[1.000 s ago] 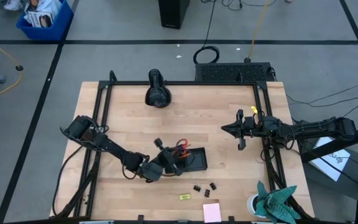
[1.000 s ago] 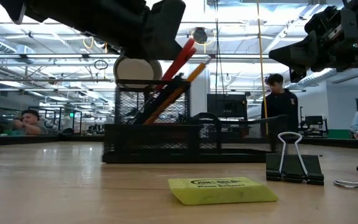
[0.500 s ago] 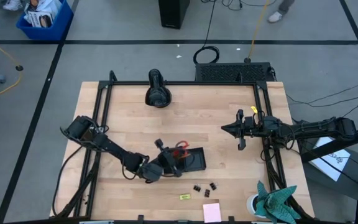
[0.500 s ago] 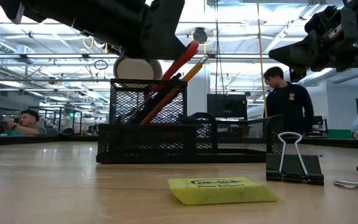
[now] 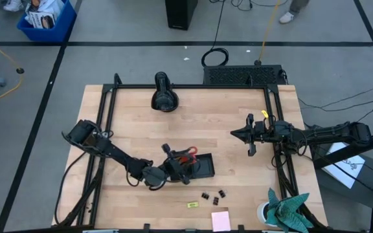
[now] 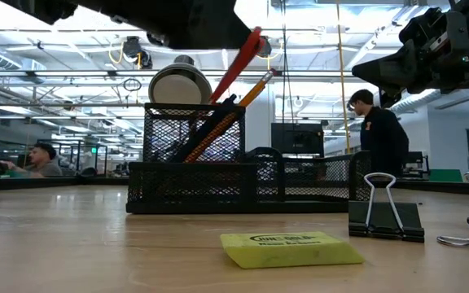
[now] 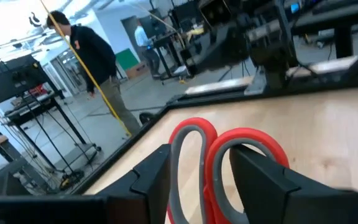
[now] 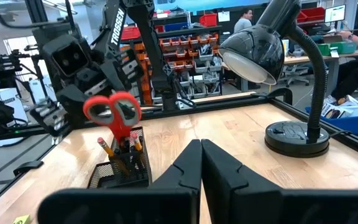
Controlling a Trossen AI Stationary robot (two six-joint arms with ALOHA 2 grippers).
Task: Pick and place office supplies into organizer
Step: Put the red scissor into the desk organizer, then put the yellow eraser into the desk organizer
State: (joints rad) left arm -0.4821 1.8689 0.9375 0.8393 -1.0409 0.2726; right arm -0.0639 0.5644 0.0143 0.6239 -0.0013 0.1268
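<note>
The black mesh organizer (image 5: 199, 167) (image 6: 243, 175) stands near the table's middle. The red-handled scissors (image 5: 186, 155) (image 6: 241, 65) stand blades-down in its tall cup and lean on the rim, beside two orange pencils (image 6: 238, 106). My left gripper (image 5: 171, 167) (image 7: 201, 155) is open just left of and above the cup, with the scissors' red loops (image 7: 229, 158) at its fingertips. My right gripper (image 5: 238, 134) (image 8: 201, 155) hangs shut at the table's right, far from everything. Binder clips (image 5: 212, 193), a yellow piece (image 5: 192, 204) and a pink pad (image 5: 221, 220) lie near the front edge. My left gripper has its fingers (image 7: 157, 171) level on either side of the scissors' handle loops (image 7: 188, 146), coming from the table's left. Whether either finger touches the loops I cannot tell. The scissors lean in the cup, blades inside it.
A black desk lamp (image 5: 164, 97) (image 8: 291, 93) stands at the table's far side. A teal plant in a white pot (image 5: 283, 207) sits at the front right corner. Black frame rails (image 5: 109, 129) run along the table's sides. People stand in the room beyond.
My left gripper has risen a little. In the low view the scissors' handles showed beside it a second ago, and they still do. The scissors stay leaning in the organizer's cup.
</note>
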